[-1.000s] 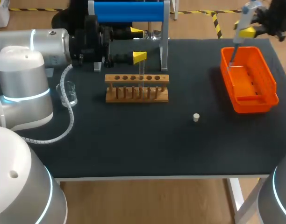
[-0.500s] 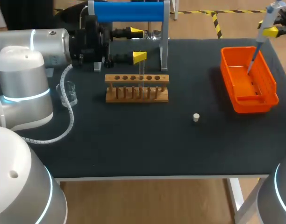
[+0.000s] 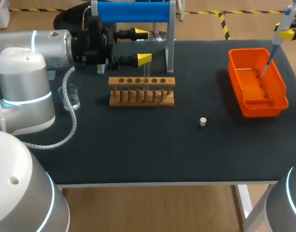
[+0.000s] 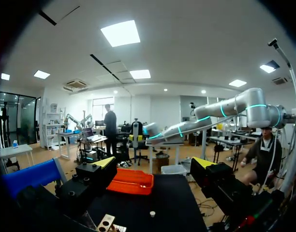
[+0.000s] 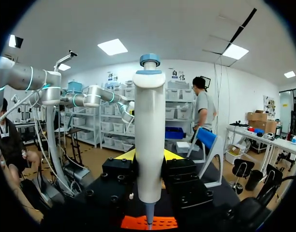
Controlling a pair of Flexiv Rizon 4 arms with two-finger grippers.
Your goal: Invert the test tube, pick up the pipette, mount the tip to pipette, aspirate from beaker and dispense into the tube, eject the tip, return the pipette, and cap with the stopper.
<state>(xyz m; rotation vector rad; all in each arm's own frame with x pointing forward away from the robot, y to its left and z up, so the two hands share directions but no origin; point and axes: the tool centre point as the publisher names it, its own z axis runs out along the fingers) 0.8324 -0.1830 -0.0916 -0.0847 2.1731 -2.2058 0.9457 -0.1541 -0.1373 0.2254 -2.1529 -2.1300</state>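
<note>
No writing, label, number or sign can be read on the tabletop or on anything standing on it. The pipette, seen close up in the right wrist view, has a plain white body with no legible marking.

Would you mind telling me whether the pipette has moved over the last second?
Yes: the pipette has shifted rightward across the orange basket, from its left side to its right wall.
</note>
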